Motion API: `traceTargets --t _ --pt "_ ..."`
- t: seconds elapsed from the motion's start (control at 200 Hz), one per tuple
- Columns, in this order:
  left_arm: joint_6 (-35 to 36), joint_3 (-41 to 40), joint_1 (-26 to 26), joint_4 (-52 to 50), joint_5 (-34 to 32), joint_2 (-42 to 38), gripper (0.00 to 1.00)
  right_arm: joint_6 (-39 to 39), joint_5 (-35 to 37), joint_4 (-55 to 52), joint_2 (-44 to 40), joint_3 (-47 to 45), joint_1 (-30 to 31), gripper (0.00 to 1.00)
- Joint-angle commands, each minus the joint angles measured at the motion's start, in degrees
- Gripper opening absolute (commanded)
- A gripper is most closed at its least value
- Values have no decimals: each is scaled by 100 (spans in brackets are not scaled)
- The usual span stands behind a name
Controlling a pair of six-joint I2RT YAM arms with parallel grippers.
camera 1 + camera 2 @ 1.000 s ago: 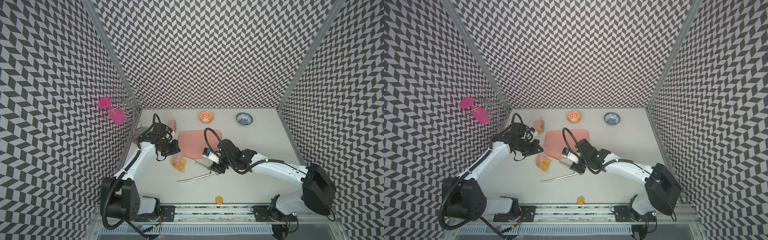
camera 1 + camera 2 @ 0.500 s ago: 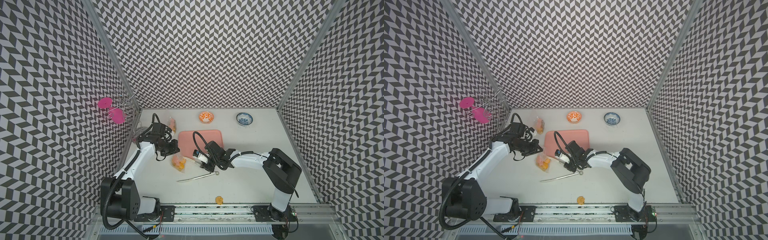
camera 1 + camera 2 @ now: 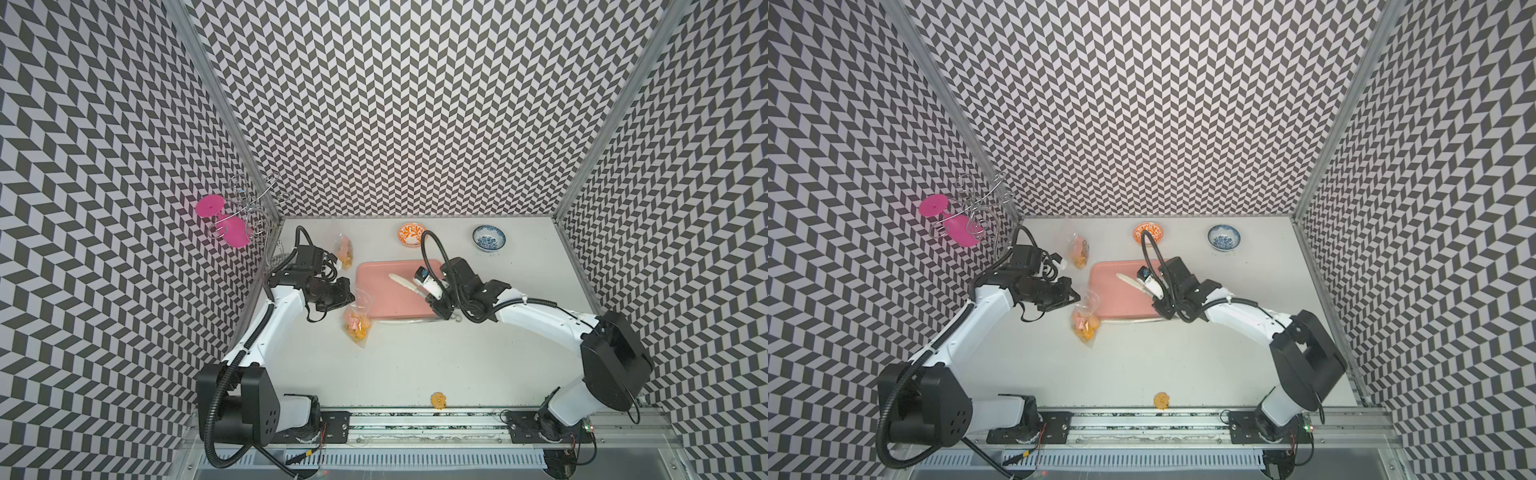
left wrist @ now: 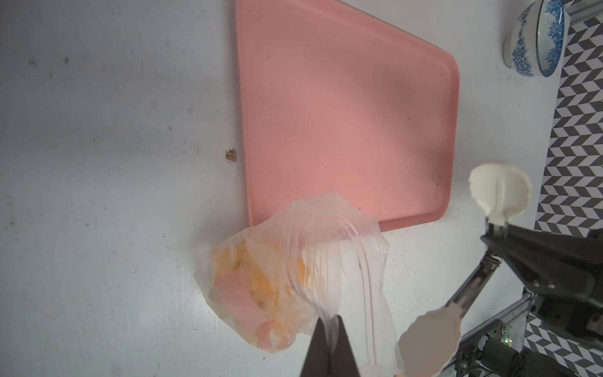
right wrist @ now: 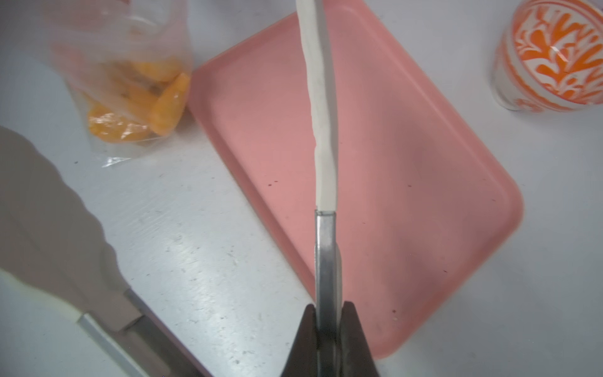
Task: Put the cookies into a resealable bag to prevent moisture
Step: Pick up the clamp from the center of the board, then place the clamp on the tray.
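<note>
Left gripper was clamped on the mouth of the bag, which stood beside the near-left corner of the tray with cookies inside. Right gripper was closed on one arm of the tongs, above the tray. One cookie lay at the near edge of the table. Risk: held by one arm, the tongs could swivel and fail to pinch, and the bag mouth could sag shut.

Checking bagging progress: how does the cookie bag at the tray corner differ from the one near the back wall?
The corner bag is pinched at its top by the left pincer, mouth raised; the back bag lies loose with no pincer on it. The corner bag sits at the near corner of the pink tray; the back bag lies nearer the back wall. Both are clear plastic with orange-yellow cookies inside.
</note>
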Motion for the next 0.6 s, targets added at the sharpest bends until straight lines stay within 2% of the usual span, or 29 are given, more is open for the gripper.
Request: traceTargets --t 0.0,0.13,0.215,0.396,0.476,0.591 --pt "-76 61 50 -5 291 -224 0 59 26 183 268 278 -273 4" --pt "-569 -203 51 403 691 -572 0 -54 -78 77 1097 955 -335 6" --pt "-1162 -554 54 829 872 -896 0 -40 -224 76 1549 1391 -326 7" --pt "-2194 -1398 50 1662 1215 -1420 0 -89 67 -148 2448 2160 -291 12" --pt "-2523 -1629 50 1848 1188 -1636 0 -68 207 -85 2634 2336 -275 20" --pt "-3084 -1927 56 2141 1066 -1907 0 -77 225 -153 2706 2544 -242 42"
